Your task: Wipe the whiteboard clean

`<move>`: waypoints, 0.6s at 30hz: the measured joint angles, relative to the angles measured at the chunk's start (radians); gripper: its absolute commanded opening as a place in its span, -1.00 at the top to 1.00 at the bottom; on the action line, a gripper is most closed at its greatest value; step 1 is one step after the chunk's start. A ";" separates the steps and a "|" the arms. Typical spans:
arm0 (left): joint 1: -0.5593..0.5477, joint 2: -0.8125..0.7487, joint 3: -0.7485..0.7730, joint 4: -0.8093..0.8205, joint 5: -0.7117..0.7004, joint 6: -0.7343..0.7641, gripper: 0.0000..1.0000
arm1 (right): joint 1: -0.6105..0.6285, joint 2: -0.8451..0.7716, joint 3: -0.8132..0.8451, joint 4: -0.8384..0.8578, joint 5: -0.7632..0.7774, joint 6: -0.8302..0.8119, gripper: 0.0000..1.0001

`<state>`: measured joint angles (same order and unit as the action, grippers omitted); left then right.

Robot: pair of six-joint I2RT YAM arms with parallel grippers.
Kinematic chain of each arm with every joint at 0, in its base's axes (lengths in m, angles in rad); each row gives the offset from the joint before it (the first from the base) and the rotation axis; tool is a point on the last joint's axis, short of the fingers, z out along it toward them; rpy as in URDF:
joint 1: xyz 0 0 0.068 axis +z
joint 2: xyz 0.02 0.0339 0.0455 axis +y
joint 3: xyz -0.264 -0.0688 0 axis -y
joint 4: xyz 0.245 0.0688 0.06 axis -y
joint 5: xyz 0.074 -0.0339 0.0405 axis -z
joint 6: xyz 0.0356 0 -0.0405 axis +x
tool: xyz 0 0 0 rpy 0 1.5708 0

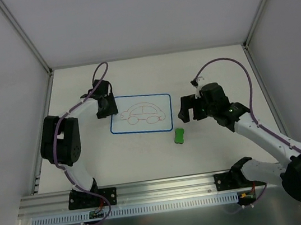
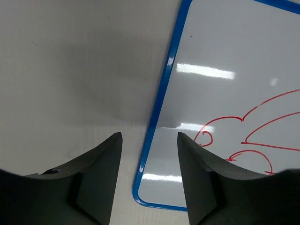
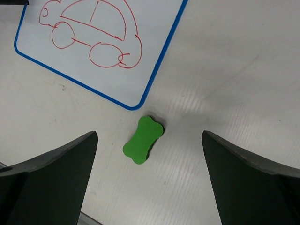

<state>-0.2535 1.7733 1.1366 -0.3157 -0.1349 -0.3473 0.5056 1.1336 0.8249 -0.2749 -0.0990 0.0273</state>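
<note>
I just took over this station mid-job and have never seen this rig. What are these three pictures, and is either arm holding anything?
These are two robot arms bolted at the near edge of a white table. The wide picture comes from a fixed camera above and behind them, so the left arm is on the left. The other two come from a camera on each wrist; the dark wedges at the bottom belong to that arm's end effector. On the table lies the whiteboard, with a blue border and a red car drawing. Just off its near right corner is a small green eraser. The left end effector is open at the board's left edge. The right end effector is open above the eraser. Neither holds anything, and the drawing is not yet erased.
</note>
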 measured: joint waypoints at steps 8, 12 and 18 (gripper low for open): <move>0.007 0.050 0.007 0.004 0.011 -0.002 0.40 | 0.000 -0.154 -0.156 -0.010 0.051 0.023 -0.98; 0.006 0.054 0.010 0.013 0.025 -0.007 0.67 | 0.000 -0.170 -0.183 -0.014 0.056 0.030 -0.98; 0.013 0.001 -0.075 0.073 0.035 -0.069 1.00 | -0.001 -0.169 -0.200 0.003 0.062 0.055 -0.98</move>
<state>-0.2401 1.7744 1.0615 -0.2424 -0.0998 -0.4160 0.5045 0.9646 0.6247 -0.2718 -0.0368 0.0822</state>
